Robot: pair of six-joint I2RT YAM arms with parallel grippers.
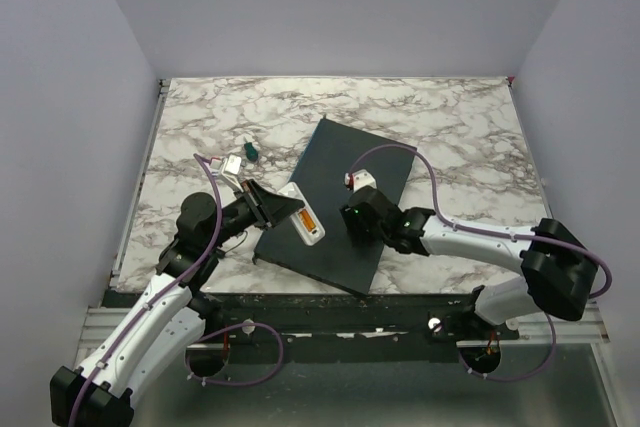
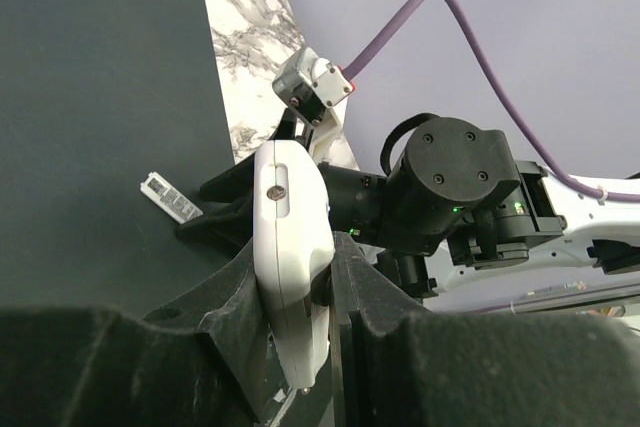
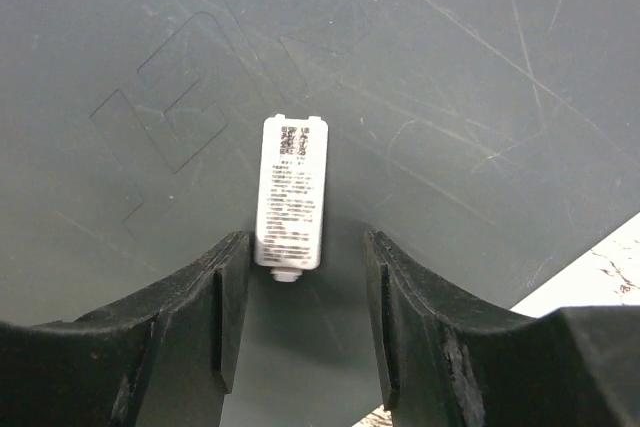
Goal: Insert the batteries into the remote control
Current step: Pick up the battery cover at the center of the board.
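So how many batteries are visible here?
1: an orange battery in the bay of the remote control that the left gripper holds; another may be hidden.

White remote control [image 2: 290, 212], clamped in the left claw [image 2: 295, 269] over the slab [image 1: 340, 162], is showing an orange battery [image 1: 308, 219] in its bay.

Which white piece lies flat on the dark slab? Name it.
The small labelled cover, flat on the dark slab between the open fingers of the right end effector. The remote control is clamped in the left end effector instead.
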